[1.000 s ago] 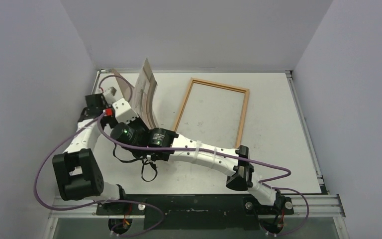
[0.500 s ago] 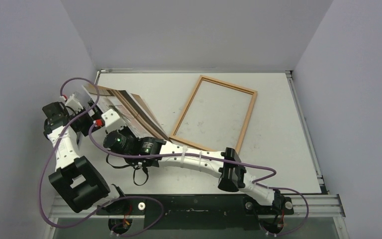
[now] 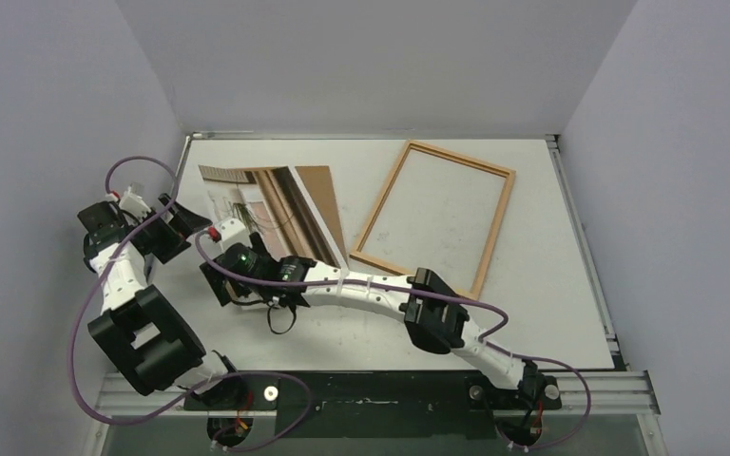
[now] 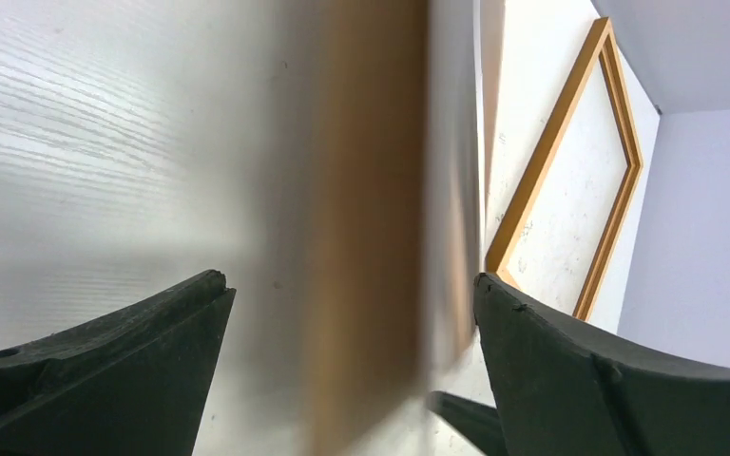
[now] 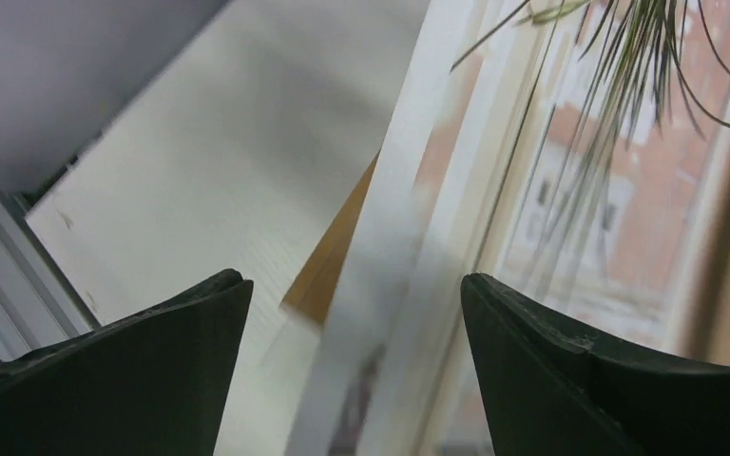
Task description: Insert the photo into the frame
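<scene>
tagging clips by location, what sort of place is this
Probably a robot lab test cell: a white table boxed in by bare pale walls, two robot arms bolted to a rail at its near edge.

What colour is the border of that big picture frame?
Light brown wood runs around the frame, clearest in the top external view.
</scene>
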